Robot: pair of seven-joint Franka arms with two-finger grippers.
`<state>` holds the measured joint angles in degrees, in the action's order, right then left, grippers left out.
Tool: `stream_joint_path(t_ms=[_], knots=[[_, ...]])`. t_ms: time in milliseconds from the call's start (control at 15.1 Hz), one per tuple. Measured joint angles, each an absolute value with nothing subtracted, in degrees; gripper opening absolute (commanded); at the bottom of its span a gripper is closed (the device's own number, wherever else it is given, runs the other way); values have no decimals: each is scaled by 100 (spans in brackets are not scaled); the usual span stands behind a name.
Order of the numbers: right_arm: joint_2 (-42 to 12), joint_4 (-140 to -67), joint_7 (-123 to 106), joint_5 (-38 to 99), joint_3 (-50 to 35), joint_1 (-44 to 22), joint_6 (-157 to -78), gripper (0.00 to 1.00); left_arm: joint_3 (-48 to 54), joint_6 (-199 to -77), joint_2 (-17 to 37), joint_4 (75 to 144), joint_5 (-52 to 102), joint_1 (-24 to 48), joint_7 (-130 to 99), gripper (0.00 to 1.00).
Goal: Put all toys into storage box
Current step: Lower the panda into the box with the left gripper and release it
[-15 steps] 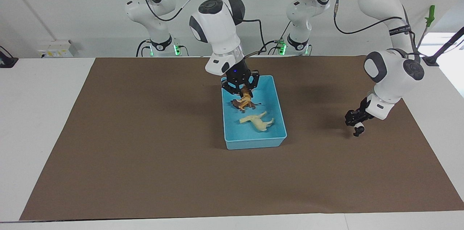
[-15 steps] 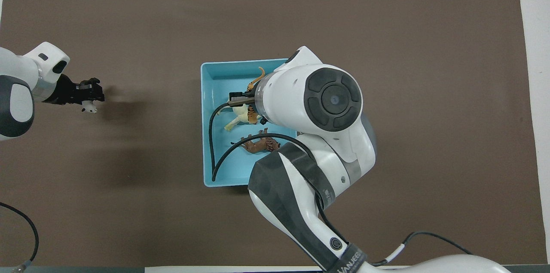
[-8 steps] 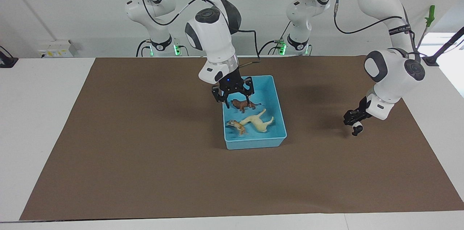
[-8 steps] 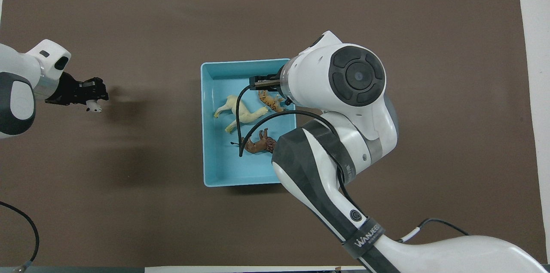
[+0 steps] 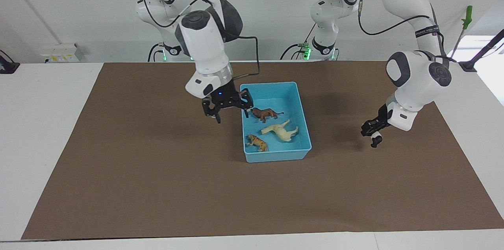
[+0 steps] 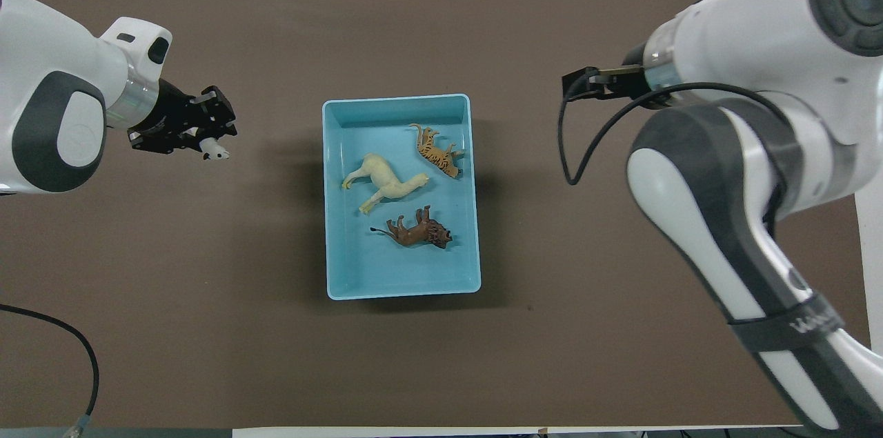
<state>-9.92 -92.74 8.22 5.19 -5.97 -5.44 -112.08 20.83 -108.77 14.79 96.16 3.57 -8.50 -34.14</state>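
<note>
Three toys are lying in the storage box [image 5: 303, 124] — right gripper [image 5: 232, 115] gaping empty, left gripper [image 5: 373, 136] clutching the panda [image 5: 377, 139].

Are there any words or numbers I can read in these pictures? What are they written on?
No text here can be fully read.
Left arm's band: white letters, too small to read.
Right arm's band: white letters, blurred, only partly readable.
Nothing else shows any writing.
</note>
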Motion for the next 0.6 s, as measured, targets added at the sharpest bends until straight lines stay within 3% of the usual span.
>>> stream_joint_path(t_ms=[266, 465, 531, 598], knots=[[-472, -9292, 53, 512, -586, 156, -10056, 100, 2095, -11149, 1466, 9491, 357, 216, -5151, 22], [-237, -9328, -109, 505, -584, 469, -9614, 100, 2094, -11861, 1474, 9855, 357, 777, -5870, 24], [-204, -9341, -176, 498, -582, 550, -9581, 100, 2094, -12142, 1466, 10064, 357, 968, -6057, 32], [-193, -9350, -231, 426, -580, 613, -9575, 100, 2096, -12427, 1442, 10310, 357, 1139, -6192, 49]])
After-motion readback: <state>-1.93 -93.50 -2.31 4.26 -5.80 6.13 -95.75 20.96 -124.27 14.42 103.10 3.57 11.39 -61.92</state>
